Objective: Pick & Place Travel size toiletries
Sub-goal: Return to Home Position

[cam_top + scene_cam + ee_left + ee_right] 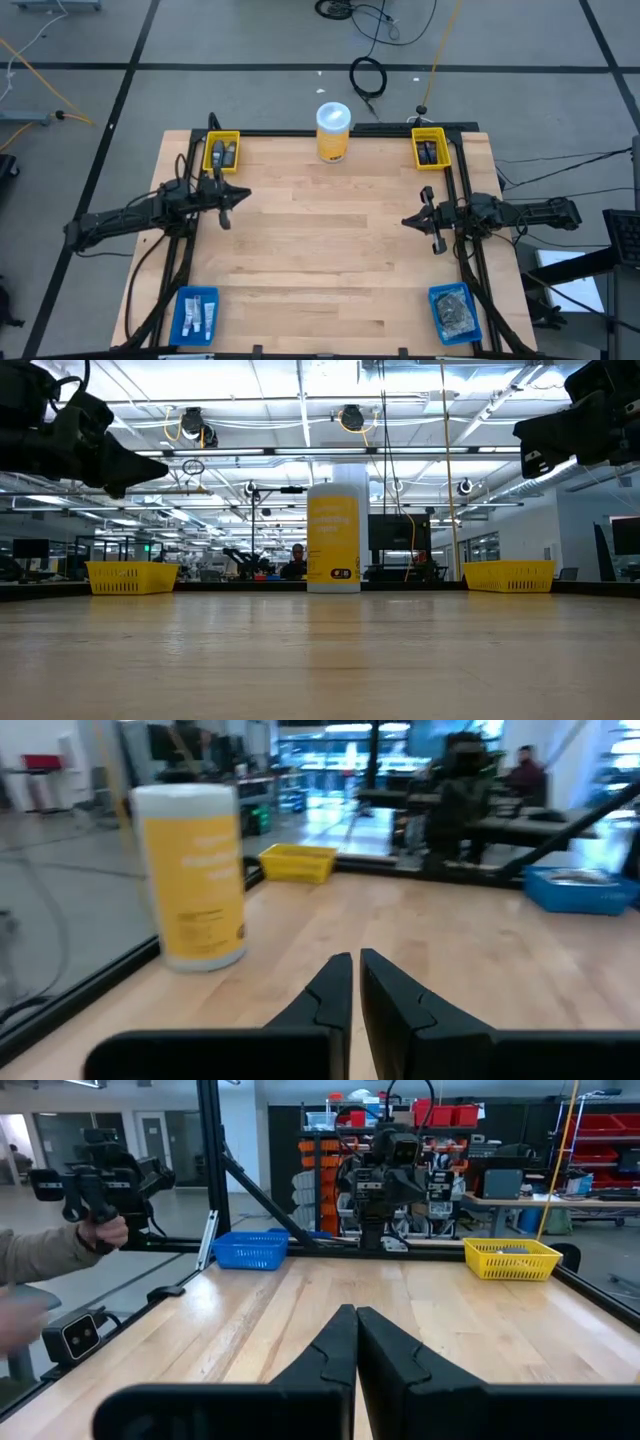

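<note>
The toiletries lie in four corner bins in the high view. Dark stubby containers fill the two yellow bins at the far left [221, 153] and far right [430, 150]. Slim white tubes lie in the near-left blue bin [195, 314], and grey mesh discs in the near-right blue bin [455, 311]. My left gripper [240, 198] hovers over the table's left side, below the far-left bin, fingers shut [355, 965] and empty. My right gripper [412, 222] hovers over the right side, also shut [355, 1320] and empty. Both hang above the tabletop in the low view.
A large yellow jar with a white lid [333, 131] stands at the middle of the far edge [333, 538]. Bare wood lies between the two grippers. A person's sleeve and hand holding a dark device [95, 1205] show beyond the table.
</note>
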Controlling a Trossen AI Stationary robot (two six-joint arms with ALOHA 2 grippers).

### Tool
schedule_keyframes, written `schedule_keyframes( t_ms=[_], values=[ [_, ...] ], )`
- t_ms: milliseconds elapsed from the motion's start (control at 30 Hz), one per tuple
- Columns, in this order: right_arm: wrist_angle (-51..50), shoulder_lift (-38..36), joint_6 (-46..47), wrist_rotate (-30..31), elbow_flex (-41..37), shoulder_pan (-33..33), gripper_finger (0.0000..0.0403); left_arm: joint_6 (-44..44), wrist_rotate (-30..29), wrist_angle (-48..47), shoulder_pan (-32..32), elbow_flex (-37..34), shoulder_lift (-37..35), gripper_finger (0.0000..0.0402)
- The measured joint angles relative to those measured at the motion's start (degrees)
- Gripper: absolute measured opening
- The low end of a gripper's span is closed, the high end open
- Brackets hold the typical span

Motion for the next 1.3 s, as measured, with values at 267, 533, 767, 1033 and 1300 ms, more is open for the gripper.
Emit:
schedule_keyframes(
  t_ms=[267,533,767,1033,1300],
  values=[
    [0.1,0.0,0.0,0.0,0.0,0.0,0.0000,-0.1,-2.5,-2.3,0.0,0.0,-0.7,0.0026],
    [0.1,0.0,0.0,0.0,0.0,0.0,0.0000,-6.3,-2.3,-2.8,-0.2,0.0,-0.8,0.0026],
    [0.1,0.0,0.0,0.0,0.0,0.0,0.0000,-3.7,-3.7,-3.2,-6.9,-0.5,-5.4,0.0026],
    [-0.1,0.0,0.0,0.1,0.0,0.0,0.0000,1.6,-4.0,-3.2,-10.5,-0.6,-6.0,0.0026],
    [-0.1,0.0,0.0,0.1,0.0,0.0,0.0000,0.1,-4.0,-3.3,-12.8,-0.7,-6.0,0.0026]
  ],
)
